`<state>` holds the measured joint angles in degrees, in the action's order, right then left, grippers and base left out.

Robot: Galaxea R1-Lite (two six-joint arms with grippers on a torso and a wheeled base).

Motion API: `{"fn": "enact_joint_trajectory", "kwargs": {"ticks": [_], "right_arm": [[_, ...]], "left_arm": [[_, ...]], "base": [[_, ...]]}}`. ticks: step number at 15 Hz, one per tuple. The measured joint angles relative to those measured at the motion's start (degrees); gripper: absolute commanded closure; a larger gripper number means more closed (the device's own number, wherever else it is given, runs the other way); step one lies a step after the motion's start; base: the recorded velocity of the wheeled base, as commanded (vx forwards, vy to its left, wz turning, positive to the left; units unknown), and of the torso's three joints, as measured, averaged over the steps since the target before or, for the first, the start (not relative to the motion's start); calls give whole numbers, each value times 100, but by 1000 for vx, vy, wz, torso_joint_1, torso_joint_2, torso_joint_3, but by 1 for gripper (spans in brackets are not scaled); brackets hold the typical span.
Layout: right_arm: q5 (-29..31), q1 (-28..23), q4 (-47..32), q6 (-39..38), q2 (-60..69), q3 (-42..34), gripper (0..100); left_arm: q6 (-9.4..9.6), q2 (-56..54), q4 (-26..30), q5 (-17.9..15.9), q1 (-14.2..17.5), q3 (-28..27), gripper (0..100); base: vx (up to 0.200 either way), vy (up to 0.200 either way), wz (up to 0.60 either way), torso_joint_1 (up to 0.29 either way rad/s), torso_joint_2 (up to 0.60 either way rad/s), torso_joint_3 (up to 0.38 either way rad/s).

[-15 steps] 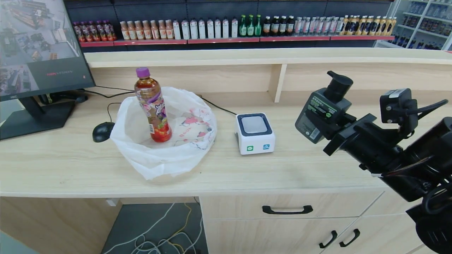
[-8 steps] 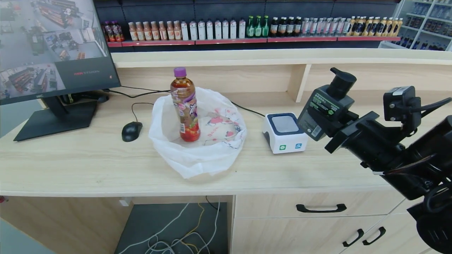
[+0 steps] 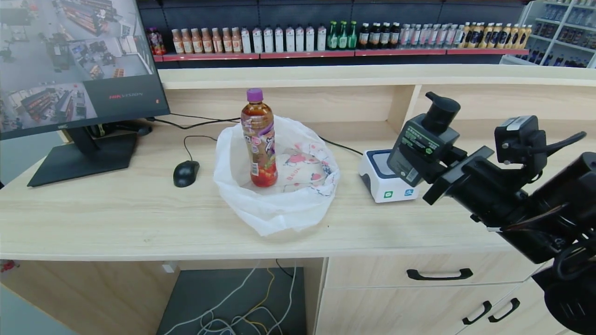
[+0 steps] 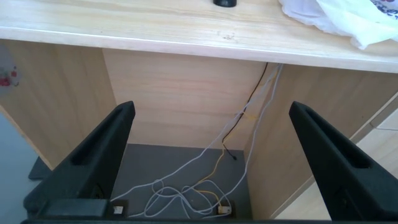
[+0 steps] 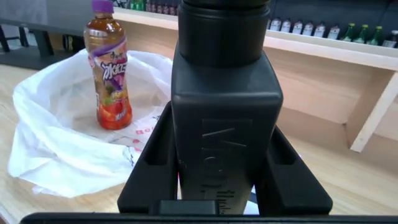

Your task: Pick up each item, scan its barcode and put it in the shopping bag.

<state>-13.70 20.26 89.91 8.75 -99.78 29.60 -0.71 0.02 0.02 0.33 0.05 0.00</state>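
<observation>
My right gripper [image 3: 448, 164] is shut on a dark grey pump bottle [image 3: 421, 144], held tilted in the air, its lower corner covering the far right of the white barcode scanner [image 3: 389, 184]. Its label faces the head camera. In the right wrist view the pump bottle [image 5: 224, 124] sits between my right gripper's [image 5: 221, 158] fingers. The white shopping bag [image 3: 279, 204] lies open at the counter's middle, left of the scanner, with a purple-capped tea bottle [image 3: 259, 139] standing upright in it. My left gripper [image 4: 211, 168] hangs open in front of the counter's front edge, holding nothing.
A monitor [image 3: 70, 60] on its stand and a black mouse [image 3: 186, 173] occupy the counter's left. Cables [image 3: 335, 144] run along the back. A raised shelf ledge [image 3: 326, 74] borders the counter's rear. Drawers [image 3: 437, 274] sit below at right; loose cables [image 4: 186, 193] lie in the opening underneath.
The head view has shifted, sliding the counter scene rightwards. The held pump bottle now stands closer to the scanner, overlapping its right side. The tea bottle and bag have stayed put.
</observation>
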Motion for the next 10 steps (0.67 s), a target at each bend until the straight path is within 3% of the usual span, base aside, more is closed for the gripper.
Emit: {"fn": "enact_joint_trajectory", "kwargs": {"ticks": [6,8,10], "right_arm": [[-2018,-30,-347,1822,-60,466,100],[-2220,57,-372,2519,-173,571,100],[-1908,134,-300,3101,-407,631,100]], "left_arm": [[5,0,-2,-1,5,0,0],[5,-2,-2,0,0,0,0],[2,0,-2,-1,2,0,0]], "base": [[0,0,0,0,0,0],[0,0,0,0,0,0],[0,0,0,0,0,0]]}}
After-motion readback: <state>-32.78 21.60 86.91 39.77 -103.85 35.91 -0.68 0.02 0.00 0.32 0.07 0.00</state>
